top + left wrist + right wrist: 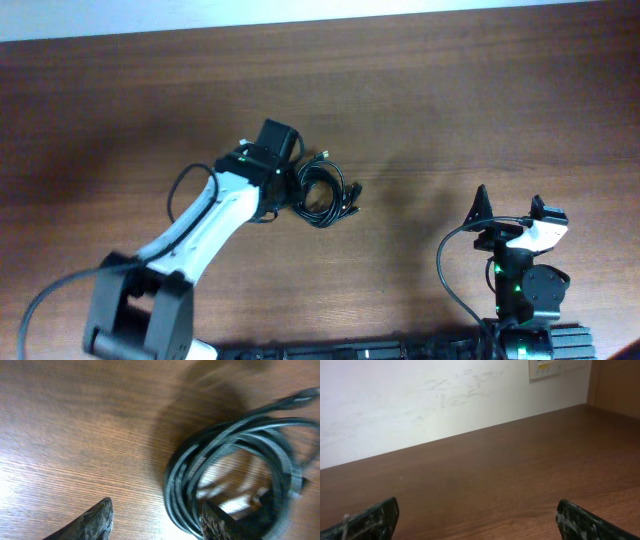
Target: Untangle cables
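Note:
The cables [325,192] lie as one coiled black bundle with small plug ends near the middle of the brown table. In the left wrist view the coil [230,460] fills the right half. My left gripper [157,520] is open just left of the bundle; its right finger is still above the coil, and the strands of the coil's left side lie below the fingers. In the overhead view that gripper [283,195] sits at the bundle's left edge. My right gripper [508,208] is open and empty at the right front, far from the cables; its view [477,520] shows bare table and the white wall behind it.
The wooden table [450,100] ends at a white wall along the far edge [300,15]. The left arm's own thick black wire [185,185] loops beside its white link. The arm bases stand at the front edge.

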### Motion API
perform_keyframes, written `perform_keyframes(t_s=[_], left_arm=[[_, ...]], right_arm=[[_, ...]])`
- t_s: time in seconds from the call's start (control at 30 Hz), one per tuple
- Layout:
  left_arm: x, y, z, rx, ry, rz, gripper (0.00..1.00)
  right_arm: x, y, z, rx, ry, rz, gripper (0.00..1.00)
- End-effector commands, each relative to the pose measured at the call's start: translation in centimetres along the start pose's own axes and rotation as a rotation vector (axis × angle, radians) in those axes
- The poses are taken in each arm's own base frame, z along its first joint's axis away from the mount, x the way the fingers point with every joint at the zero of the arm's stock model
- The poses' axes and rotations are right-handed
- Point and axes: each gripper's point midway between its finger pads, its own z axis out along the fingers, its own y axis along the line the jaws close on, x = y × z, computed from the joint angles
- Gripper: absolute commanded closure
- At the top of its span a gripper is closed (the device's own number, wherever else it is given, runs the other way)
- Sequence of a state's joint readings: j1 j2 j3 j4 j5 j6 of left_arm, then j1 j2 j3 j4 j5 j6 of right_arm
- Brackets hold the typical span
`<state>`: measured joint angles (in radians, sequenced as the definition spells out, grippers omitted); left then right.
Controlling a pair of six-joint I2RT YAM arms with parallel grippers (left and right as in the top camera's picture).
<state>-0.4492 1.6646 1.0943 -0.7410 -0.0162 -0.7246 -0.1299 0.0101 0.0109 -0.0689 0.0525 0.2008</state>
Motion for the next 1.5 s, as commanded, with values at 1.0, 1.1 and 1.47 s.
perform_keyframes(t_s=[1.0,1.1,1.47], left_arm=[[-4.6,-2.3,-9.6,0.113,-0.245,0.917,1.00],[-4.2,-2.7,-9.6,0.129,-0.252,1.070,1.00],[-4.0,-6.4,-10.8,0.327,-0.330,1.105,1.00]], right_arm=[[-0.6,10.4,-3.4,-0.612,0.177,0.460,0.02],[-2.1,10.7,-3.3,-0.594,0.193,0.312,0.01],[-5.8,22.1,1.7,-1.114,0.741,0.198,0.19]])
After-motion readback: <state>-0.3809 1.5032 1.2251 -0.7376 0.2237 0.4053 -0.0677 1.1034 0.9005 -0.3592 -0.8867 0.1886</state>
